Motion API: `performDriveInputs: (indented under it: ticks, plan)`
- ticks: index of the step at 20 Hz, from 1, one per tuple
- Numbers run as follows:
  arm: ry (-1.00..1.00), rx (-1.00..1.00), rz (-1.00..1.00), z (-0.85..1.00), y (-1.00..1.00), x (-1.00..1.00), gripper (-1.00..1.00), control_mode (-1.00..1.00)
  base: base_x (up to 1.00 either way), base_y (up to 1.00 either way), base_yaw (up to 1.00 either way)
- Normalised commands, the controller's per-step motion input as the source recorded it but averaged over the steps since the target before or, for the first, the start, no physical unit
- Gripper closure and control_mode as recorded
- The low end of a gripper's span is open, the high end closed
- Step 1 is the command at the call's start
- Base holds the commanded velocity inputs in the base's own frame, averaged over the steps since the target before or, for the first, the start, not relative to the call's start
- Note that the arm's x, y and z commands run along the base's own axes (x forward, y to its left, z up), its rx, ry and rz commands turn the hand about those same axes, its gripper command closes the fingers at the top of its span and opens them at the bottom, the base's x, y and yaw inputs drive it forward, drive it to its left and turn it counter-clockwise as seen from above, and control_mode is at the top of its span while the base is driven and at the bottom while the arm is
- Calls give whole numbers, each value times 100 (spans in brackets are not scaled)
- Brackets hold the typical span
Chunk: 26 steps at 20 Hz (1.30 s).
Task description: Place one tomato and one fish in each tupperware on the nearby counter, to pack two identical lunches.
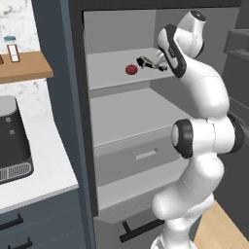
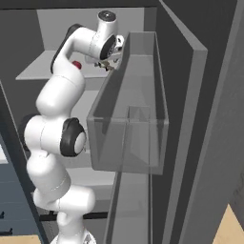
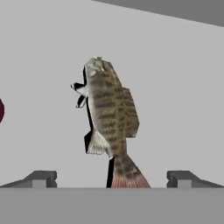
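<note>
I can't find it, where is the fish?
The fish lies on the top fridge shelf, just right of the tomato in the left base view, ahead of the open gripper's fingertips.

Tomato cut by edge; fish part-hidden.

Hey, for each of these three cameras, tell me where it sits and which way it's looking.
Left base view: behind the arm's left, facing the open fridge; tomato and fish on a shelf, arm at right.
Right base view: behind its right, past the fridge door bin; arm at left.
Hand view: on the open hand, looking down at the fish.
All share the fish shelf.
</note>
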Motion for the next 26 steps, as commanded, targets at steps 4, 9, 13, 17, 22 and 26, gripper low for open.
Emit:
performDriveInputs:
  ticks: [4, 9, 13, 17, 22, 26]
  plan:
    - [0, -1, 8, -24, 9, 6, -100, -100, 0, 0, 0]
    - [0, -2, 9, -14, 8, 23, -100, -100, 0, 0, 0]
    - [0, -1, 7, 0, 0, 58, -100, -100, 0, 0, 0]
    - [6, -3, 3, 0, 0, 56, -100, -100, 0, 0, 0]
    - [6, 0, 2, -2, 0, 2, -100, -100, 0, 0, 0]
    - [0, 0, 1, -28, 0, -13, -100, -100, 0, 0, 0]
